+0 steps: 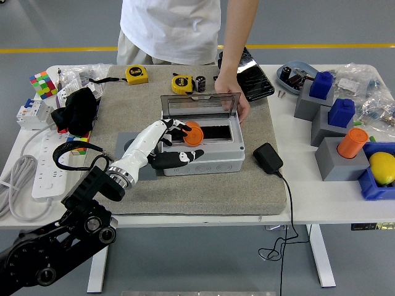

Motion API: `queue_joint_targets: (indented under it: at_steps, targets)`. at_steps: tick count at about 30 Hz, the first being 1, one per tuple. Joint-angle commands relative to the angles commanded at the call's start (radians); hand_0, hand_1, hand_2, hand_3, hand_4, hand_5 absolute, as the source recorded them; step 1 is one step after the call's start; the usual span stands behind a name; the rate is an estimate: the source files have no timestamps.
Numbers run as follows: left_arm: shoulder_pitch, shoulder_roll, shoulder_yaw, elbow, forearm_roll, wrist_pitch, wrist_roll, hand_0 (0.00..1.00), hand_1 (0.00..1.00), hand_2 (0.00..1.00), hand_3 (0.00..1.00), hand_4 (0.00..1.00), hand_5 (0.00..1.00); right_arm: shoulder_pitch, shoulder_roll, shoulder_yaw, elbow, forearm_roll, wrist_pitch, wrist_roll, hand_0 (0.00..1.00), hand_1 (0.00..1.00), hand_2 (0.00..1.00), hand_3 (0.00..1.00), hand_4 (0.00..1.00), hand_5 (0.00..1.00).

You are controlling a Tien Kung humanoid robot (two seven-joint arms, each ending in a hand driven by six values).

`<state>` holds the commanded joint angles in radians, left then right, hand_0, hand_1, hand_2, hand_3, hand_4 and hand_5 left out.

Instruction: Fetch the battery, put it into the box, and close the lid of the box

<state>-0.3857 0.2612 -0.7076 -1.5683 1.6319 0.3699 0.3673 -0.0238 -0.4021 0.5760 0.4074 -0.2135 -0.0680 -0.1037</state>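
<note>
Overhead, the empty, spread robot hand (166, 143) hovers over the box (200, 148) atop the mat (203, 191).

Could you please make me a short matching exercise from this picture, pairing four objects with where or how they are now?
Things:
1. orange battery
2. box lid
3. black adapter
4. yellow lemon

Places or states:
A. in the blue tray at the right edge
B. standing open, upright
C. on the mat right of the box
D. lying in the grey box's opening, beside the left hand's fingertips

Pairs: 1-D, 2-B, 3-C, 4-A
</note>
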Motion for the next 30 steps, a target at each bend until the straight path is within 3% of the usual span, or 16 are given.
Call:
queue_joint_targets:
  at_steps: [13, 23, 30]
  targets:
    - [-0.069, -0.038, 0.035, 0.041, -0.010, 0.005, -0.011, 0.515, 0.698, 0.686, 0.707, 0.906, 0.475, 0.002, 0.000, -0.003, -0.001, 0.004, 0.002, 0.000, 0.624, 0.642, 0.653, 0.591, 0.998, 0.561]
    - [-0.132, -0.085, 0.087, 0.099, -0.064, 0.008, -0.028, 0.516, 0.698, 0.687, 0.710, 0.904, 0.479, 0.004, 0.001, -0.006, 0.002, 0.004, 0.002, 0.001, 0.624, 0.643, 0.654, 0.591, 0.998, 0.561]
    - [-0.160, -0.098, 0.109, 0.120, -0.061, 0.014, -0.033, 0.517, 0.696, 0.692, 0.719, 0.904, 0.480, 0.004, 0.000, -0.010, 0.000, 0.006, 0.004, 0.001, 0.624, 0.643, 0.654, 0.591, 0.998, 0.561]
